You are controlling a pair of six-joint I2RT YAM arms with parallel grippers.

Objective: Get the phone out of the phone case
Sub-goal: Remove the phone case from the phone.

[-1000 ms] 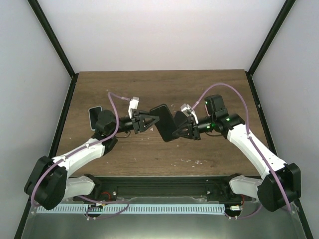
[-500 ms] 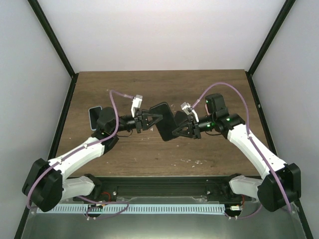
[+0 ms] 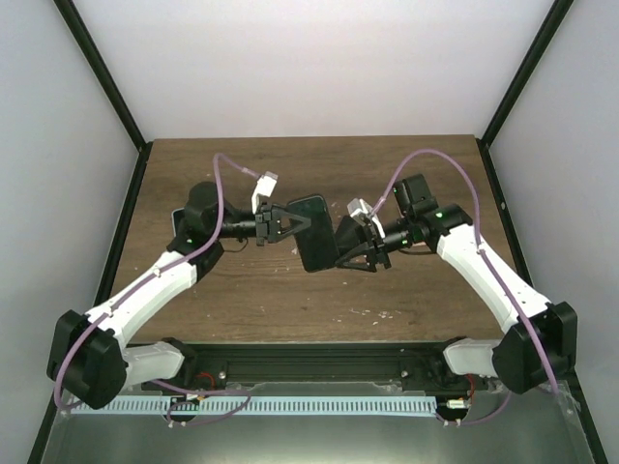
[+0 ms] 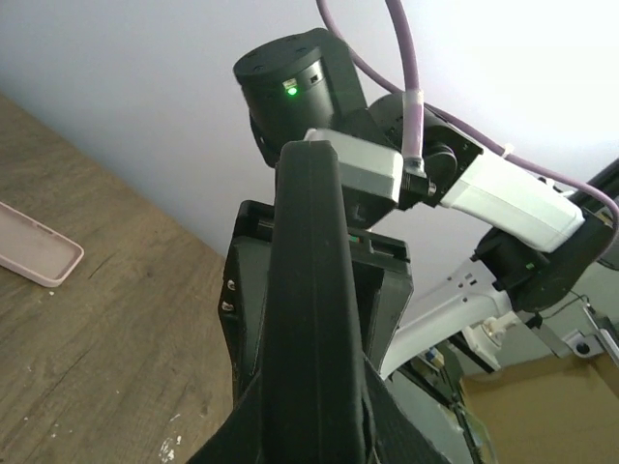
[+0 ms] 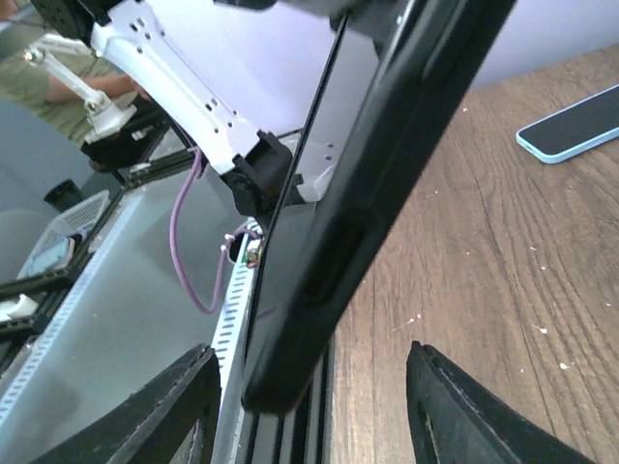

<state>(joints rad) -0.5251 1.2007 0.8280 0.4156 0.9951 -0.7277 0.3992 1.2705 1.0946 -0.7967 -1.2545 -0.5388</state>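
**A:** Top external view: what has changed in the last second?

**B:** The grip has swapped sides. The left end effector [image 3: 298, 220] was partly spread a second ago. Now it is pressed together, pinching the left edge of the phone [image 3: 317, 242]. The right end effector [image 3: 346, 253] had been clamped on the other side and has now let go. In the right wrist view its fingers [image 5: 174, 406] stand apart, with the lower end of the phone case [image 5: 387, 174] between them and a gap on either side.

**A:** Where is the phone now?

**B:** It is in the air over the middle of the bench [image 3: 387, 174], tilted, and it has shifted slightly towards the left edge and the far side. Only the left arm carries it.

**A:** Is it out of the case?

**B:** I judge not. The dark shell wraps the edge in both wrist views, though I cannot tell whether any corner has lifted. This looks like a regrasp, which frees the right arm to take a fresh hold on the case rim and peel it off.

**A:** Is anything else on the bench?

**B:** A pink case [image 4: 34, 256] and a blue-edged phone [image 5: 571, 130] lie flat on it, well apart from the held phone.
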